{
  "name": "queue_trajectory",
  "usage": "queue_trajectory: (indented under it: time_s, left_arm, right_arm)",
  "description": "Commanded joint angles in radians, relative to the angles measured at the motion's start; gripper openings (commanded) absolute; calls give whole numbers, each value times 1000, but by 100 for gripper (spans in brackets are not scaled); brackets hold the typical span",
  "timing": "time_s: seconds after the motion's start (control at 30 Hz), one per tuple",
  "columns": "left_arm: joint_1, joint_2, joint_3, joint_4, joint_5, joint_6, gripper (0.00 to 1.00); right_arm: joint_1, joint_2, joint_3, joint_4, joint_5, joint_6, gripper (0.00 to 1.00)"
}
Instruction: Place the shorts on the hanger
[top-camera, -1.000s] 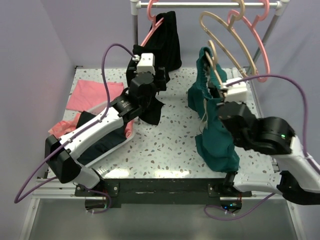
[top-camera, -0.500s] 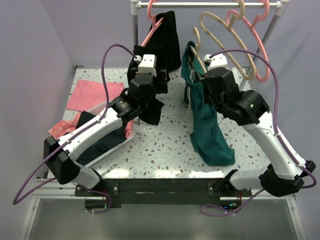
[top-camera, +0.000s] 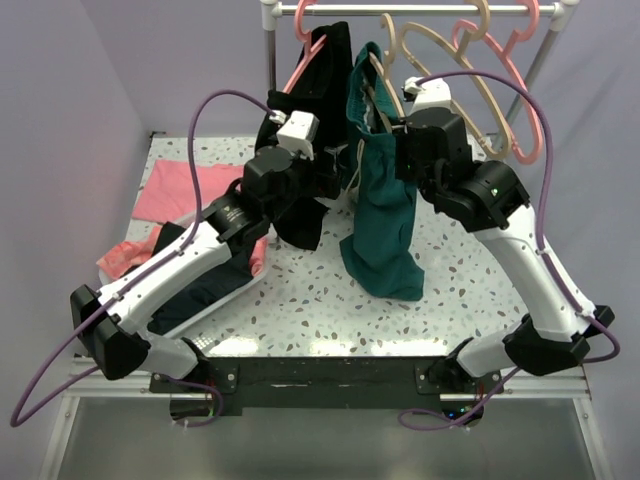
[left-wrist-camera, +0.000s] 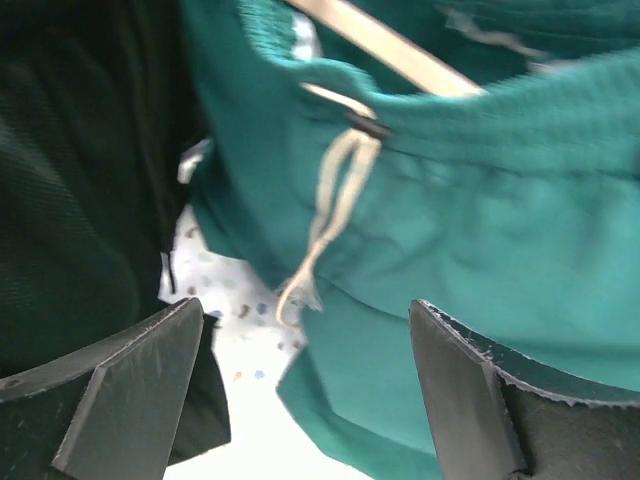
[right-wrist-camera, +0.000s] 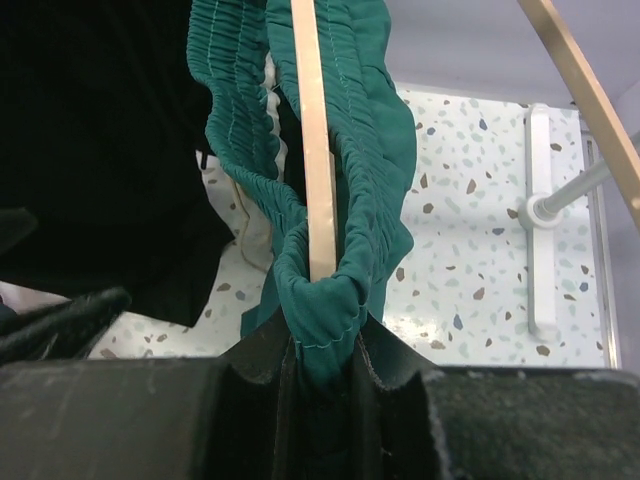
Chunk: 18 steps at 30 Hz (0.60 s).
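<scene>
Above the far edge of the desk (top-camera: 300, 300), near its middle: shorts (top-camera: 385, 215) hanging, waistband looped over an arm of the hanger (right-wrist-camera: 312, 150) and pinched at its lowest fold by the clenched right gripper (right-wrist-camera: 322, 350). Beside them: left gripper (left-wrist-camera: 300, 370), released, jaws spread, facing the drawstring (left-wrist-camera: 330, 215).

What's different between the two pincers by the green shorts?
The left pincer is open; the right pincer is shut. The left holds nothing, with the drawstring hanging ahead of it; the right pinches the shorts by the waistband, which is bunched around the hanger. Both are dark and up at the shorts, beside the black garment.
</scene>
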<state>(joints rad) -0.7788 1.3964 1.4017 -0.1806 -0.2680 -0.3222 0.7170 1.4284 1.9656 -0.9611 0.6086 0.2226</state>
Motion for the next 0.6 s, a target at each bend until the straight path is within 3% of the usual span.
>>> queue_trajectory:
  time_s: [0.0,0.57]
  left_arm:
    - [0,-66,-6,-31,140,8,89]
    - [-36,-200,-135,-95,203,-1,90]
  right_arm:
    - [-5,16,98,147,29,-12,0]
    - [-5,106,165,234,100,0,0]
